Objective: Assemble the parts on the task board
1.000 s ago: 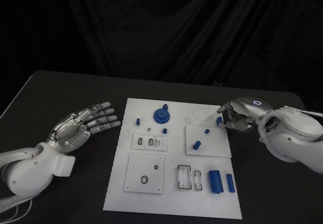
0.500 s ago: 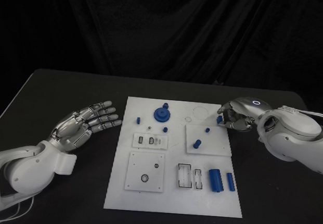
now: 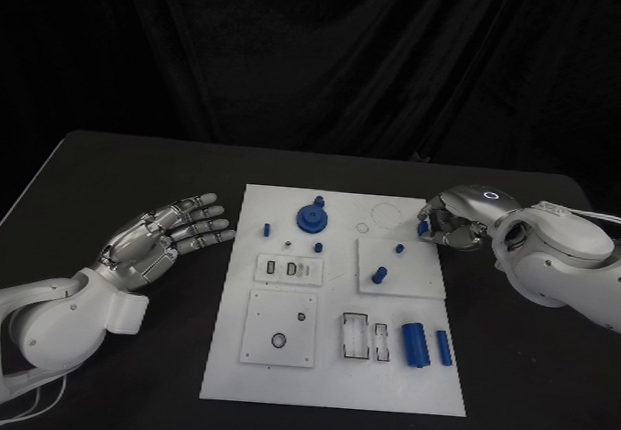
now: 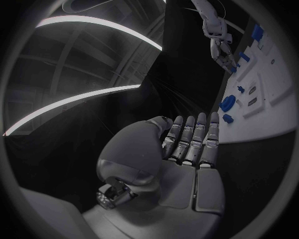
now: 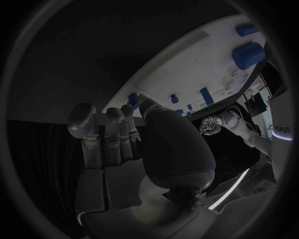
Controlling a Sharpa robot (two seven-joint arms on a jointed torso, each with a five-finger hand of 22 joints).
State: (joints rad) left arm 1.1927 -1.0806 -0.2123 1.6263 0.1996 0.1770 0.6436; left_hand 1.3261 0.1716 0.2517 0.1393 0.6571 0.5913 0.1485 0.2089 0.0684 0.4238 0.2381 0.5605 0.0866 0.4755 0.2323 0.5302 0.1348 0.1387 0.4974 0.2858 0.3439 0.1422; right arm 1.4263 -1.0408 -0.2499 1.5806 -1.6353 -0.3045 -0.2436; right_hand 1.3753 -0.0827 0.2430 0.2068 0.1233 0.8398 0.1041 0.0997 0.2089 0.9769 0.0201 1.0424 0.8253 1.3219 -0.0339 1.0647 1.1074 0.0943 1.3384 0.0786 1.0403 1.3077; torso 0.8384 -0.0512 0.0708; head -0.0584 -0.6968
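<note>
**Right hand at far right board edge, left hand idle off the board**

Near end: the task board [image 3: 332,382] lies lengthwise mid-counter, its near edge set back from the counter [image 3: 528,393] front, with bare black surface on both long sides. Two blue cylinders [image 3: 415,346] lie side by side near the board's right edge, next to slotted outlines.

Middle: the left hand [image 3: 157,238] hovers over the counter left of the board, palm up, fingers spread and straight, holding nothing; a strip of bare counter separates its fingertips from the board's left edge. A small blue peg [image 3: 378,277] stands on the raised square plate on the right half.

Far end: a blue gear-like part [image 3: 310,220] stands near the far edge. The right hand [image 3: 447,226] sits at the far right edge, fingers curled in on a small blue part [image 3: 423,229] at the fingertips. Open counter remains beyond the far edge.
</note>
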